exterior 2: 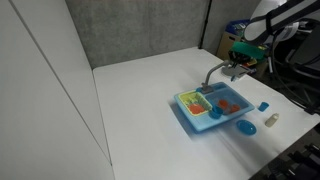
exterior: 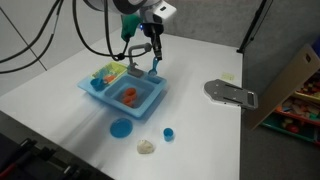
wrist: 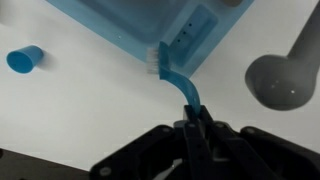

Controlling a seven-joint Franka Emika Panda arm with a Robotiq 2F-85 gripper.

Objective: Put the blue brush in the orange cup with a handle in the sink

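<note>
The pincer (wrist: 195,120) is shut tight on the handle end of the blue brush (wrist: 178,82). Its two dark fingers (wrist: 184,132) press the handle from both sides. In the wrist view the brush sticks out away from the pincer, and its white hairs are at the edge of the sink (wrist: 120,25). I cannot tell if the hairs touch the edge.

In an exterior view the pincer (exterior: 151,62) hangs over the far right side of the sink (exterior: 112,104), just beside the grey faucet (exterior: 133,55). The orange cup with a handle (exterior: 130,96) is down in the big basin. The small part of the sink on the far left holds some little bright toys (exterior: 108,72).

On the white table (exterior: 60,120), near the sink, lie a flat round blue disc (exterior: 121,127), a tiny blue cylinder (exterior: 168,132) and a small pale lump (exterior: 147,147). A flat grey thing (exterior: 230,92) lies well apart on the right.

In an exterior view the cup (exterior 2: 228,104) shows as a red spot in the sink (exterior 2: 190,115), away from the pincer (exterior 2: 240,66).
</note>
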